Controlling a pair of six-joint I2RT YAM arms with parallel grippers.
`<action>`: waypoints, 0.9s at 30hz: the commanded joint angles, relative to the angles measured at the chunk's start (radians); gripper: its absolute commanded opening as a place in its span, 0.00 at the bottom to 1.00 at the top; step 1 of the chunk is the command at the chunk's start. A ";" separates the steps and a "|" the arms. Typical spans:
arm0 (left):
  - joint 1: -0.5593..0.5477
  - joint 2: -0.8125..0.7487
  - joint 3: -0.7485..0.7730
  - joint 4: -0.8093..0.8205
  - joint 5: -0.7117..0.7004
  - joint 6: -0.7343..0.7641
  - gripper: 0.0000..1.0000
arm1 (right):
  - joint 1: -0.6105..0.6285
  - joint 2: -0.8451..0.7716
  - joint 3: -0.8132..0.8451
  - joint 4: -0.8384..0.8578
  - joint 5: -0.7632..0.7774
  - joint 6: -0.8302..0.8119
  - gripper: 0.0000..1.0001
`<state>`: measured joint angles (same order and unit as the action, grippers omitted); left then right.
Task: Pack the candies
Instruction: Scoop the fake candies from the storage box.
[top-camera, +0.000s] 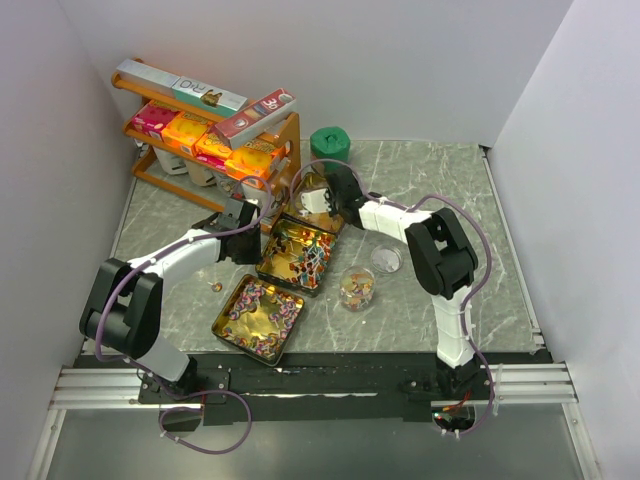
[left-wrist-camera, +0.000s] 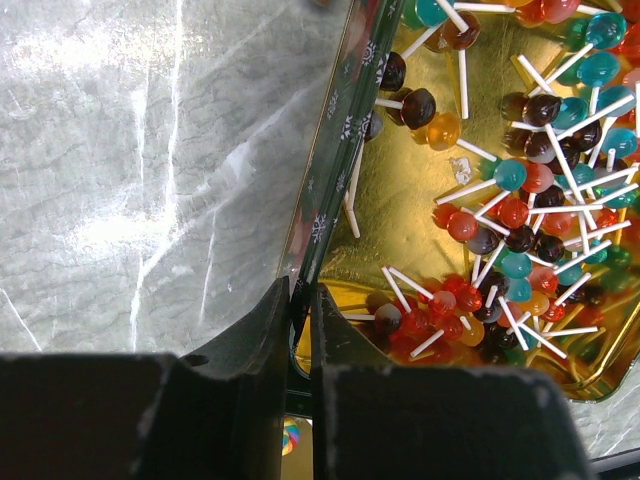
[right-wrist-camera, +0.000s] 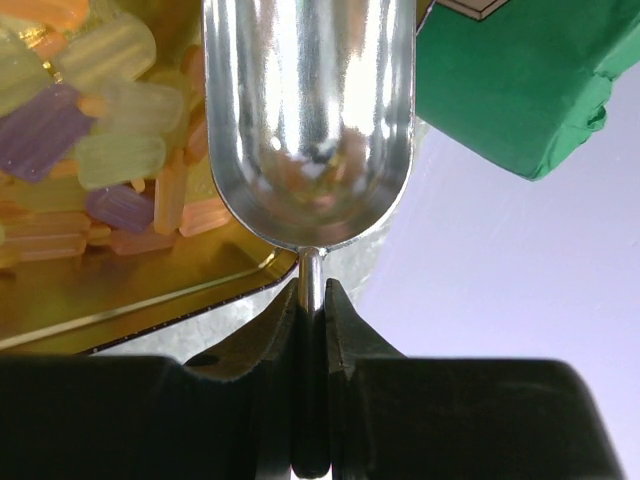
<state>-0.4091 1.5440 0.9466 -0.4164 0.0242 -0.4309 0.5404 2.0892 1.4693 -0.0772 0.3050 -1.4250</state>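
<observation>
Three open gold tins hold the candies. The middle tin (top-camera: 298, 256) is full of red, blue and dark lollipop candies (left-wrist-camera: 520, 200). My left gripper (left-wrist-camera: 300, 300) is shut on that tin's left rim (left-wrist-camera: 335, 180). The far tin (right-wrist-camera: 150, 300) holds pastel orange, yellow and purple candies (right-wrist-camera: 110, 150). Just over it hangs a shiny metal scoop (right-wrist-camera: 308, 120), its bowl looking empty, with my right gripper (right-wrist-camera: 312, 295) shut on its thin handle. The near tin (top-camera: 258, 316) holds pink, purple and white candies. A clear cup (top-camera: 357, 288) with some candies stands right of the tins.
An orange rack (top-camera: 215, 150) with orange and pink boxes stands at the back left, close to the left arm. A green object (top-camera: 328, 142) sits at the back centre, beside the scoop. A small clear dish (top-camera: 386, 258) lies near the cup. One loose candy (top-camera: 214, 286) lies left of the near tin.
</observation>
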 joint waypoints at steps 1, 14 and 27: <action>0.001 -0.015 0.017 0.014 -0.012 -0.022 0.08 | -0.005 -0.037 0.008 -0.012 0.020 -0.061 0.00; 0.001 -0.019 0.017 0.018 -0.021 -0.022 0.08 | 0.026 -0.078 -0.029 -0.275 -0.244 0.011 0.00; 0.003 -0.013 0.017 0.018 -0.001 -0.019 0.01 | 0.050 0.025 0.072 -0.364 -0.351 0.060 0.00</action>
<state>-0.4091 1.5436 0.9466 -0.4164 0.0189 -0.4309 0.5690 2.0682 1.5265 -0.3111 0.0685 -1.3720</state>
